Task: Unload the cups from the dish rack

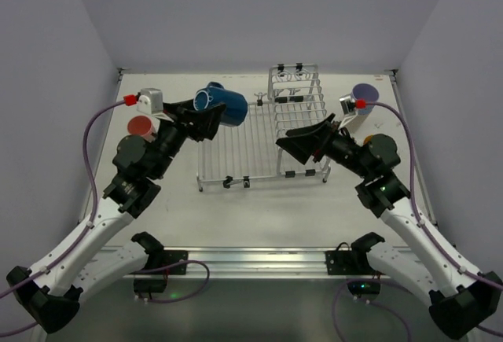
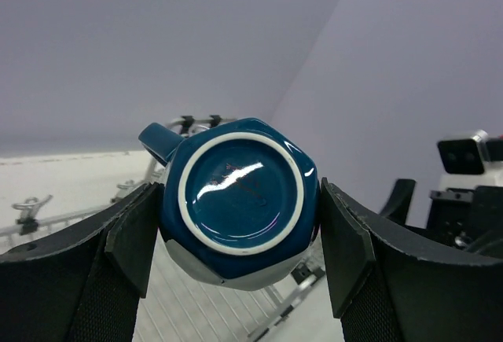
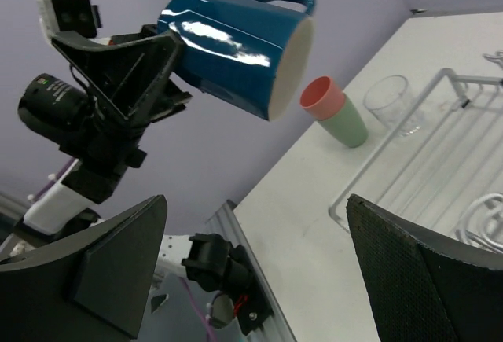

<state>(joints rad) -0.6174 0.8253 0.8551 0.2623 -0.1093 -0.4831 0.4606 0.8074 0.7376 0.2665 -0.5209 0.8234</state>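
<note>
My left gripper is shut on a dark blue mug and holds it on its side in the air, above the back left of the dish rack's flat grid. In the left wrist view the mug's base fills the space between both fingers. In the right wrist view the mug hangs with its mouth facing right. My right gripper is open and empty over the rack's right half; its jaws stand wide apart in its own view. The taller basket holds no cup that I can see.
A lavender cup stands at the back right of the table. A pink cup nested in a pale green one and a clear tumbler stand left of the rack; the pink one shows from above.
</note>
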